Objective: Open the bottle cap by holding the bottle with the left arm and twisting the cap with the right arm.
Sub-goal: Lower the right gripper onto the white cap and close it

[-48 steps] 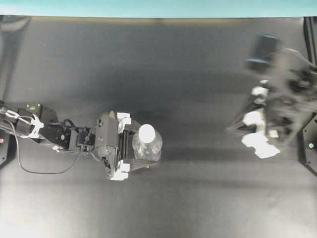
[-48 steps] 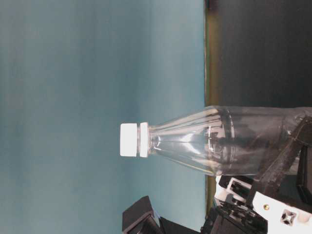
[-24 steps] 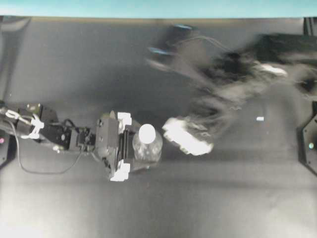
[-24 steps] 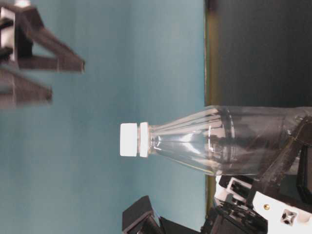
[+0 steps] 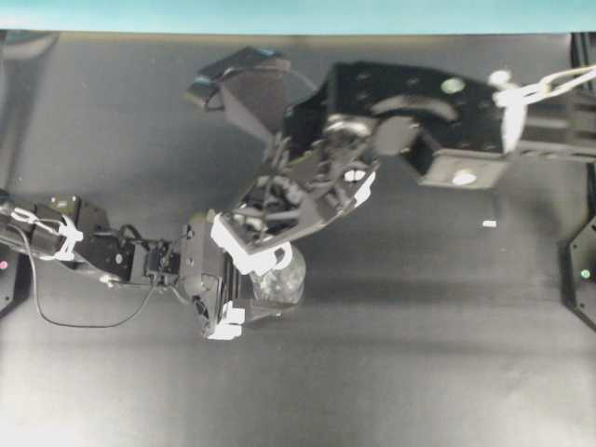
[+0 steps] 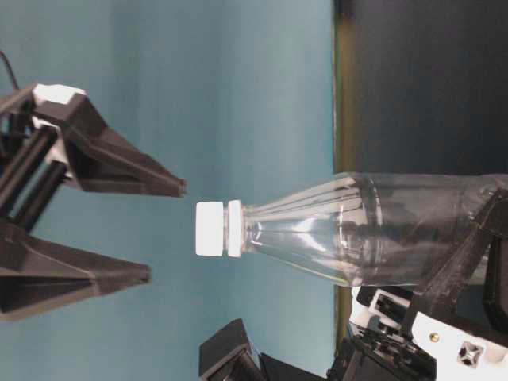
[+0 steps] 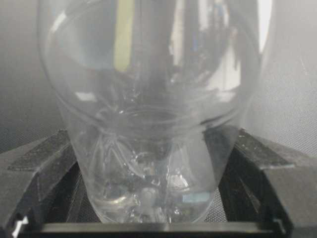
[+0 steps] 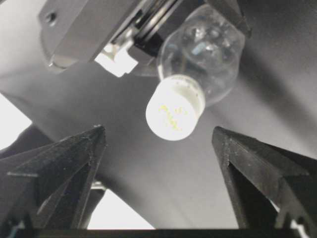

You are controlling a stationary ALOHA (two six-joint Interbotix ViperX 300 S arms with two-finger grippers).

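A small clear plastic bottle (image 6: 373, 230) with rounded shoulders stands upright on the dark grey bench (image 5: 419, 354), roughly midway between the near and far edges and somewhat toward the left edge. The slim black left arm (image 5: 102, 256) reaches in from the left edge, and its gripper (image 5: 244, 272), black with white end blocks, is clamped around the lower body of the bottle; the left wrist view shows a black finger (image 7: 42, 171) pressed against each side of the clear wall. The round white plastic bottle cap (image 8: 174, 108) is screwed on the neck, and faint yellowish marks on its top are too blurred to read. The bulky black right arm (image 5: 419, 112) stretches in from the right edge toward the far side and bends down over the bottle. Its gripper (image 8: 158, 148) hangs just above the cap with the long black triangular fingers (image 6: 119, 167) spread wide, one on either side of the cap's line, touching nothing. A tiny white tape fleck (image 5: 488, 223) lies on the bench toward the right edge. No brand or label is visible on the bottle.
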